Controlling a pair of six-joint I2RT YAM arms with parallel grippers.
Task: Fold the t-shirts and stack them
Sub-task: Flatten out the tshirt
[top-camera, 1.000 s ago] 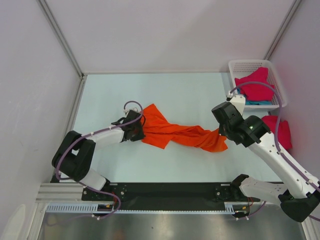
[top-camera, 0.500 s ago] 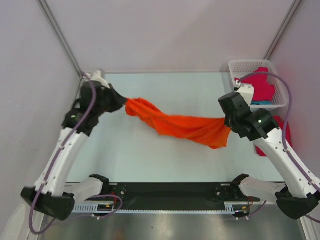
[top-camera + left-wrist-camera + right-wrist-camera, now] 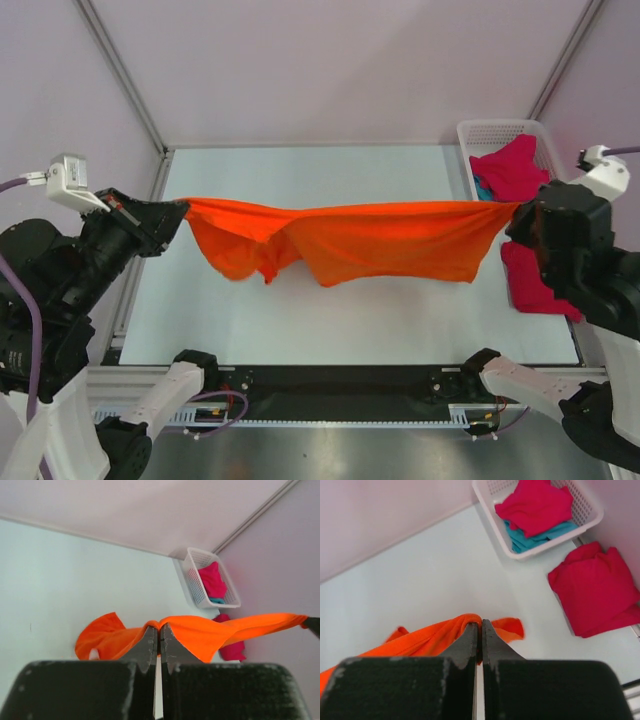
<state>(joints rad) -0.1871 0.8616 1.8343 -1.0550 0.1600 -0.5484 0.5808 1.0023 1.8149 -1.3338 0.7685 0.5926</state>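
Note:
The orange t-shirt (image 3: 350, 240) hangs stretched in the air between my two grippers, high above the table. My left gripper (image 3: 178, 208) is shut on its left end; the left wrist view shows the cloth pinched at the fingertips (image 3: 159, 626). My right gripper (image 3: 512, 212) is shut on its right end, also pinched in the right wrist view (image 3: 480, 623). A magenta-red t-shirt (image 3: 535, 280) lies folded on the table at the right. Another magenta-red t-shirt (image 3: 512, 168) lies on a teal t-shirt (image 3: 535, 537) in the basket.
The white mesh basket (image 3: 497, 131) stands at the back right corner. Pale walls close the table on the left, back and right. The black rail with the arm bases (image 3: 340, 385) runs along the near edge.
Both arms have lifted and pulled apart. The orange t-shirt went from a bunched strip on the table to a taut, wide spread in the air.

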